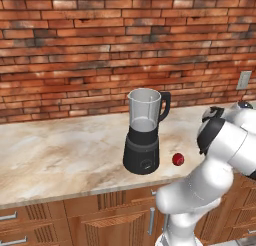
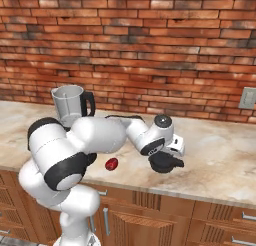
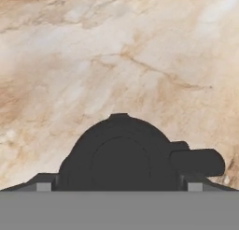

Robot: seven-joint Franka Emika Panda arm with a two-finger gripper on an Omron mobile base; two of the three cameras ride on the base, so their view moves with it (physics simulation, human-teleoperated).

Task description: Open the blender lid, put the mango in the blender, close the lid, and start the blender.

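Note:
The blender (image 1: 144,132) stands on the marble counter with its clear jar open at the top, and shows again as the blender (image 2: 70,107) at the left. The mango (image 1: 178,159) lies on the counter just right of the black base; the right base view has the mango (image 2: 111,163) near the front edge. The blender lid (image 2: 165,163) is above the counter far to the right of the blender. My gripper (image 2: 168,156) is holding it. In the hand view the lid (image 3: 119,154) is held between the fingertips of my gripper (image 3: 119,187).
A brick wall backs the counter, with a wall outlet (image 2: 248,98) at the right. Wooden cabinet drawers (image 1: 100,220) run below the counter's front edge. My arm's elbow (image 2: 55,155) hangs in front of the counter near the mango.

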